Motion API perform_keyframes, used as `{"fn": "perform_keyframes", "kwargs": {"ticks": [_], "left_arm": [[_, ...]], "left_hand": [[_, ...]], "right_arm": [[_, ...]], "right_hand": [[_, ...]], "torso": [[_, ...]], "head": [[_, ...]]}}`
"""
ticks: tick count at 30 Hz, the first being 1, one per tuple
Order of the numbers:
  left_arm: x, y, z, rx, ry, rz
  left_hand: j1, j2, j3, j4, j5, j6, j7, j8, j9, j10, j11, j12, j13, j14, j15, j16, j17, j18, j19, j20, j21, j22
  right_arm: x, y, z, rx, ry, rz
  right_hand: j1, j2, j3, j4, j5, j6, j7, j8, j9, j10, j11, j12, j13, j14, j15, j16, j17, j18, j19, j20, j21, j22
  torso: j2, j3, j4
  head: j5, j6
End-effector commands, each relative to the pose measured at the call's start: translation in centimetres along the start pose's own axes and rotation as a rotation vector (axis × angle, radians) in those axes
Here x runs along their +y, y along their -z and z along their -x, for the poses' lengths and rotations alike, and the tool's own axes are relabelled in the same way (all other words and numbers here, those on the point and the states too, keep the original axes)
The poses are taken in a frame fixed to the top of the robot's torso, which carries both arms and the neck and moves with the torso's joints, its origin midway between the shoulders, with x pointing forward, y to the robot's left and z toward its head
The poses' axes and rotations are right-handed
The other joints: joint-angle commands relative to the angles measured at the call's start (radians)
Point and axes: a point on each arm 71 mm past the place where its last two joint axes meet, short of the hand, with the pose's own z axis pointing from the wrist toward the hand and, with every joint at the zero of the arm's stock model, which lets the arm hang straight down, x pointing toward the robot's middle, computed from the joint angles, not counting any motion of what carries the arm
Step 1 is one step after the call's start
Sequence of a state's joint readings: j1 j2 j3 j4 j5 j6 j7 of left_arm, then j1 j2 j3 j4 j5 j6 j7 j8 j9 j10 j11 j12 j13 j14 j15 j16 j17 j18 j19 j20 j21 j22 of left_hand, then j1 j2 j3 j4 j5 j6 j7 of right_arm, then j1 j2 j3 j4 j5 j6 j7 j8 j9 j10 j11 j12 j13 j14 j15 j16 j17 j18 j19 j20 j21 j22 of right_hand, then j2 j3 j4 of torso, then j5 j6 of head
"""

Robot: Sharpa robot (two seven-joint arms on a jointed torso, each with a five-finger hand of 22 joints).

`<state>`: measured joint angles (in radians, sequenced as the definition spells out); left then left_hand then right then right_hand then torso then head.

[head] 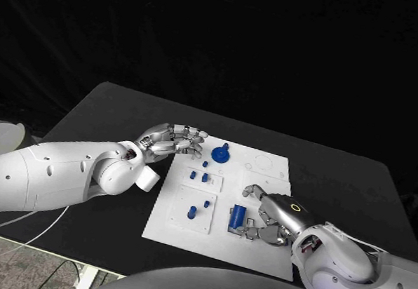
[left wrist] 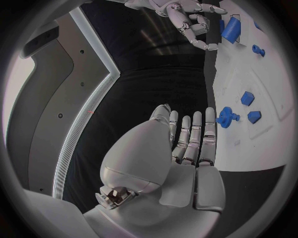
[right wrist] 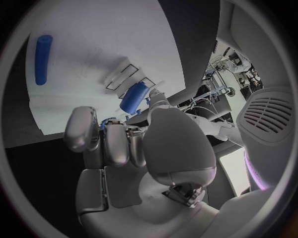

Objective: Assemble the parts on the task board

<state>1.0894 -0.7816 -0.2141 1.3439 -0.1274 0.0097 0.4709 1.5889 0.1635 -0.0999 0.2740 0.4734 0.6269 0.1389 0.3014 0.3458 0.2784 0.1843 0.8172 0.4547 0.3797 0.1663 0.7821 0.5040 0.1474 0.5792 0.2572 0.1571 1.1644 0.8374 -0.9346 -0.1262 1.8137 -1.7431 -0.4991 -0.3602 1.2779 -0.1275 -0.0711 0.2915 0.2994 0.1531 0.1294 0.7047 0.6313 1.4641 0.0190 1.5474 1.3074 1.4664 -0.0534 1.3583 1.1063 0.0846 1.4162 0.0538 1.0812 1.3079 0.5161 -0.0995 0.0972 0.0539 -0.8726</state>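
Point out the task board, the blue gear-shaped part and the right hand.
task board (head: 258, 252), head view, bare near edge.
blue gear-shaped part (head: 221, 154), head view, its round top.
right hand (head: 274, 219), head view, back of hand.

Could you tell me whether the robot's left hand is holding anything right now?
No, it is empty: the left hand has its fingers extended together, nothing between them.

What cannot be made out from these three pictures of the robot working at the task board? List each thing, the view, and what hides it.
1. Head view: whether the right hand grips the blue cylinder; its fingers cover the contact.
2. Right wrist view: the same cylinder, partly behind the fingers.
3. Head view: the shapes of the small blue parts on the task board; too small.
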Motion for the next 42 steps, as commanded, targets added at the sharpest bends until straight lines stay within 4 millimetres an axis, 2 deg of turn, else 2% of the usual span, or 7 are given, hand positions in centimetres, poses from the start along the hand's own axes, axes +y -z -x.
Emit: {"fn": "perform_keyframes", "kwargs": {"ticks": [1, 10, 14, 19, 25, 34, 42], "left_arm": [[0.0, -0.1, -0.3, 0.022, 0.017, -0.003], [0.1, -0.1, -0.4, 0.027, 0.019, 0.003], [0.1, -0.1, -0.4, 0.029, 0.02, 0.006], [0.1, -0.2, -0.4, 0.03, 0.021, 0.007], [0.2, -0.2, -0.5, 0.033, 0.022, 0.008], [0.2, -0.2, -0.5, 0.035, 0.023, 0.008], [0.3, -0.3, -0.5, 0.033, 0.034, 0.008]], "left_hand": [[0.001, 0.009, 0.005, 0.001, 0.007, -0.005, -0.001, 0.007, -0.002, 0.002, 0.005, 0.003, -0.001, -0.005, -0.001, -0.002, -0.001, 0.015, -0.002, 0.007, -0.006, 0.002], [0.001, 0.01, 0.005, 0.001, 0.008, -0.006, -0.001, 0.007, -0.002, 0.003, 0.005, 0.003, -0.001, -0.005, 0.0, -0.002, -0.001, 0.015, -0.002, 0.007, -0.006, 0.002], [0.001, 0.01, 0.005, 0.001, 0.008, -0.006, -0.001, 0.007, -0.002, 0.003, 0.005, 0.003, -0.001, -0.005, 0.0, -0.002, -0.001, 0.015, -0.002, 0.007, -0.006, 0.002], [0.001, 0.011, 0.006, 0.001, 0.008, -0.006, 0.0, 0.007, -0.002, 0.003, 0.006, 0.003, -0.002, -0.005, 0.001, -0.002, -0.001, 0.015, -0.002, 0.008, -0.007, 0.002], [0.001, 0.011, 0.006, 0.001, 0.009, -0.007, 0.0, 0.007, -0.002, 0.003, 0.006, 0.003, -0.002, -0.005, 0.001, -0.002, -0.001, 0.015, -0.002, 0.008, -0.007, 0.002], [0.001, 0.011, 0.007, 0.002, 0.009, -0.008, 0.0, 0.007, -0.003, 0.003, 0.007, 0.003, -0.003, -0.005, 0.001, -0.002, -0.001, 0.015, -0.003, 0.008, -0.007, 0.002], [0.001, 0.012, 0.008, 0.002, 0.01, -0.008, 0.0, 0.006, -0.003, 0.003, 0.007, 0.003, -0.003, -0.005, 0.002, -0.002, -0.001, 0.015, -0.003, 0.009, -0.008, 0.002]], "right_arm": [[0.0, 0.0, -0.2, 0.03, 0.02, -0.014], [0.2, -0.2, -0.5, 0.054, 0.024, -0.012], [0.3, -0.3, -0.5, 0.056, 0.025, -0.01], [0.4, -0.5, -0.7, 0.058, 0.026, -0.007], [0.5, -0.8, -0.8, 0.06, 0.028, -0.005], [0.6, -1.0, -1.0, 0.073, 0.037, -0.002], [0.8, -1.1, -1.2, 0.089, 0.045, 0.003]], "right_hand": [[-0.015, -0.003, -0.001, 0.002, -0.017, 0.01, 0.0, 0.01, -0.01, 0.08, 0.006, 0.002, 0.236, 0.016, 0.006, -0.001, 0.001, 0.011, -0.001, 0.004, -0.004, 0.133], [-0.036, -0.019, -0.007, 0.003, -0.06, 0.032, -0.001, 0.05, -0.031, 0.084, 0.006, 0.005, 0.24, 0.017, 0.007, 0.0, 0.004, 0.011, 0.0, 0.005, -0.006, 0.134], [-0.032, -0.005, 0.0, 0.001, -0.033, 0.055, -0.006, 0.108, -0.027, 0.08, 0.004, 0.002, 0.236, 0.014, 0.005, -0.003, -0.002, 0.013, -0.002, 0.005, -0.016, 0.132], [-0.013, 0.017, 0.003, -0.005, 0.029, 0.06, -0.015, 0.21, -0.005, 0.075, -0.001, -0.001, 0.231, 0.011, 0.002, -0.007, -0.009, 0.015, -0.006, 0.002, -0.031, 0.129], [0.012, 0.037, 0.002, -0.014, 0.151, 0.044, -0.022, 0.282, 0.004, 0.07, -0.008, -0.005, 0.226, 0.009, -0.003, -0.009, -0.012, 0.016, -0.006, -0.002, -0.038, 0.128], [0.049, 0.044, 0.013, -0.029, 0.347, 0.042, -0.027, 0.322, -0.014, 0.067, -0.013, -0.007, 0.223, 0.009, -0.008, -0.01, -0.012, 0.016, -0.006, -0.007, -0.043, 0.128], [0.063, 0.036, 0.019, -0.035, 0.382, 0.022, -0.026, 0.327, -0.027, 0.058, -0.013, -0.013, 0.215, 0.007, -0.008, -0.012, -0.016, 0.016, -0.006, -0.007, -0.047, 0.128]], "torso": [[0.0, 0.0002, -0.0001], [0.0, 0.0008, -0.0005], [0.0, 0.0007, -0.0002], [0.0, 0.0001, -0.0003], [0.0, -0.0001, 0.0004], [-0.001, 0.0, 0.0002], [0.0, 0.0004, -0.0007]], "head": [[0.0, 0.0], [0.0, 0.0], [-0.001, 0.0], [-0.003, 0.0], [-0.004, 0.0], [-0.002, 0.0], [-0.001, 0.0]]}}
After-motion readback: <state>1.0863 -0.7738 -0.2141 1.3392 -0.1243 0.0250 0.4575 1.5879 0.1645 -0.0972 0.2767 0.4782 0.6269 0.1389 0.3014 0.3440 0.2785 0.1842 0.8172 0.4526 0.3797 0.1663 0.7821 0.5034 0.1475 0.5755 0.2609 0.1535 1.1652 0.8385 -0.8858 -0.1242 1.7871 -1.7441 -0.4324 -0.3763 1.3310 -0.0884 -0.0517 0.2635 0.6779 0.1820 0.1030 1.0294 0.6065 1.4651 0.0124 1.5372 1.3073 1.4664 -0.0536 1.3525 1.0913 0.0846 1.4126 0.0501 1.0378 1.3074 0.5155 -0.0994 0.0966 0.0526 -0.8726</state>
